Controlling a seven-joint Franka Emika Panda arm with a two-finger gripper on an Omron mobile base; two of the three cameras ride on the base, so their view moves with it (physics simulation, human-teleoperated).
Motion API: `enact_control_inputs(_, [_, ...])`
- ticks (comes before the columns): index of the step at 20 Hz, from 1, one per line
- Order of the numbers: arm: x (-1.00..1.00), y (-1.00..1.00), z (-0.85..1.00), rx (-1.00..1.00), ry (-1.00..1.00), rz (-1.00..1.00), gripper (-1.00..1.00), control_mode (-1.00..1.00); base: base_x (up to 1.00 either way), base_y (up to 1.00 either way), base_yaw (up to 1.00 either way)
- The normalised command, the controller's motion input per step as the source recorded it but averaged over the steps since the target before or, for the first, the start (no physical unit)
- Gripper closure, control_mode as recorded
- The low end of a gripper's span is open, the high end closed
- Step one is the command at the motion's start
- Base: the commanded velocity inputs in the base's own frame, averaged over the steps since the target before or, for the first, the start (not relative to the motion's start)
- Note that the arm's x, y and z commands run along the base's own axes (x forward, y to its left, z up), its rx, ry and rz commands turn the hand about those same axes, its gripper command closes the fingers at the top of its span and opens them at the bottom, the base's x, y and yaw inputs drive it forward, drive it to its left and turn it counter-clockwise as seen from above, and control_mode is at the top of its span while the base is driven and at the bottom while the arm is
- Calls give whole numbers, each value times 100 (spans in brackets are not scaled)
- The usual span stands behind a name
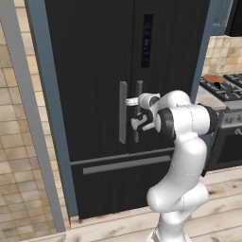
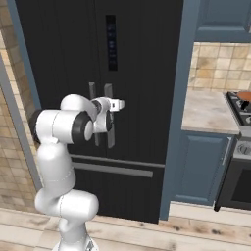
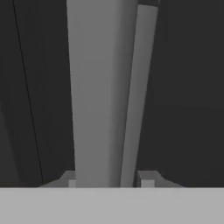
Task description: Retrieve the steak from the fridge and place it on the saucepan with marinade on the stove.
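Observation:
The black fridge (image 1: 94, 71) (image 2: 63, 49) stands with both doors closed, so the steak is hidden. My gripper (image 1: 136, 113) (image 2: 109, 120) is up against the pair of grey bar handles (image 1: 123, 113) at the door seam. In the hand view one grey handle (image 3: 100, 96) runs upright between my fingertips (image 3: 147, 181), filling nearly all the gap; the gripper (image 3: 109, 181) looks open around it. The saucepan with marinade (image 1: 213, 78) (image 2: 243, 95), orange-brown on top, sits on the stove (image 1: 227, 90) (image 2: 241, 108) to the right.
A blue-grey cabinet panel (image 1: 47, 118) (image 2: 174, 122) frames the fridge on each side. A beige counter (image 2: 208, 112) over a blue cupboard lies between fridge and stove. The fridge's bottom drawer bar (image 1: 125, 164) is below my hand. The floor is wooden.

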Motion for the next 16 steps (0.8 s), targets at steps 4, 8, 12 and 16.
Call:
enact_control_inputs(4, [-97,-24,42,1,0,0,100,-100,0,0,0])
enact_control_inputs(8, [-100,-59,42,11,7,0,100,-100,0,0,0])
enact_control_inputs(12, [-96,-81,19,17,24,8,100,-100,0,0,0])
enact_control_inputs(16, [-80,-95,0,23,42,30,100,-100,0,0,0])
